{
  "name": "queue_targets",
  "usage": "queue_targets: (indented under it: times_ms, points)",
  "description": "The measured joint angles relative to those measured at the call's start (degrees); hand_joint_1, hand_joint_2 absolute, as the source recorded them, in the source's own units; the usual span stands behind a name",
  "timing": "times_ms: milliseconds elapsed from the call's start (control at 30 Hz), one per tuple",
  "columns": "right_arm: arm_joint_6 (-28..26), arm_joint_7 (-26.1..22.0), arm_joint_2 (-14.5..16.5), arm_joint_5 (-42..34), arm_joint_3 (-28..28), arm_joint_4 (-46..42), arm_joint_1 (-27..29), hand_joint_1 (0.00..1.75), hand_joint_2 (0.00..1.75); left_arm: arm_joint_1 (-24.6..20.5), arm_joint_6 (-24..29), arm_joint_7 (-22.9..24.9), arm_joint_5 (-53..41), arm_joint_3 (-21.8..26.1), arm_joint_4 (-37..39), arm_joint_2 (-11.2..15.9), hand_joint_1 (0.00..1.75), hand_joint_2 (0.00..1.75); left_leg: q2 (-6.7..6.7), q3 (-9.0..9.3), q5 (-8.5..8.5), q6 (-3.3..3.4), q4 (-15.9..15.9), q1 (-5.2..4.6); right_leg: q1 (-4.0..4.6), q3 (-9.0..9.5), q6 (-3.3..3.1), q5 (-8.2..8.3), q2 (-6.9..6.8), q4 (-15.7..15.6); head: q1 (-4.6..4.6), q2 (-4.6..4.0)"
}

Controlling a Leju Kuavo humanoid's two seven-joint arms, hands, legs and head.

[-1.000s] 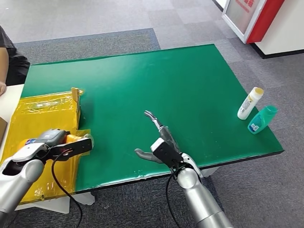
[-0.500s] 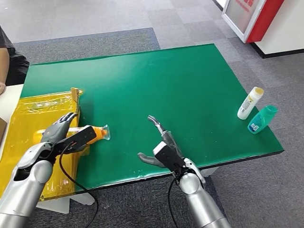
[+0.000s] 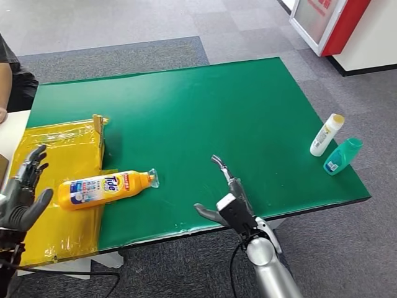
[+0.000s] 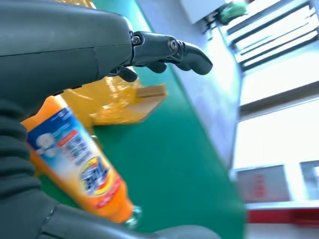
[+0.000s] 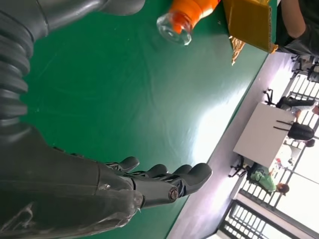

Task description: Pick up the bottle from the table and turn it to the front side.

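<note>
The left hand (image 3: 21,195), fingers spread and empty, has let go of the bottle (image 3: 105,187), now lying label-up left of the right hand (image 3: 229,202), also spread.

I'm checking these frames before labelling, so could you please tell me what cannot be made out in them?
- Orange bottle: the small print on its label is too small in the head view and blurred in the left wrist view.
- White bottle and teal bottle: their labels are too small to read in the head view.
- Left hand: its arm is cut off by the head view's edge.
- Person: cut off by the same edge.
</note>
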Motion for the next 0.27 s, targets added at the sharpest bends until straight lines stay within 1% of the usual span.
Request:
queue_targets:
  times_ms: [100,233,267]
  points:
    - [-0.1,0.0,0.0,0.7,-0.4,-1.7,1.0,0.0,1.75,4.1,-2.0,-4.8,5.2,2.9,-4.3,-1.9,0.0,1.75,0.0,0.0,-0.03,0.04,0.0,-0.01,-0.01,0.03,0.04,-0.03,-0.01,0.0,-0.01,0.0]
    - [-0.1,-0.5,0.3,1.3,-0.7,-4.6,2.8,0.0,1.75,9.7,-5.7,-10.2,11.2,5.4,-7.7,-6.4,0.0,1.75,-0.01,0.0,-0.07,0.06,0.0,-0.02,-0.02,0.04,0.08,-0.07,-0.01,0.0,0.01,0.0]
    - [-0.1,-0.6,0.4,1.4,-0.7,-5.0,3.0,0.0,1.75,10.4,-6.2,-10.7,12.0,5.7,-8.0,-7.0,0.0,1.75,-0.01,0.0,-0.08,0.06,0.0,-0.02,-0.02,0.04,0.09,-0.07,-0.01,0.0,0.0,0.0]
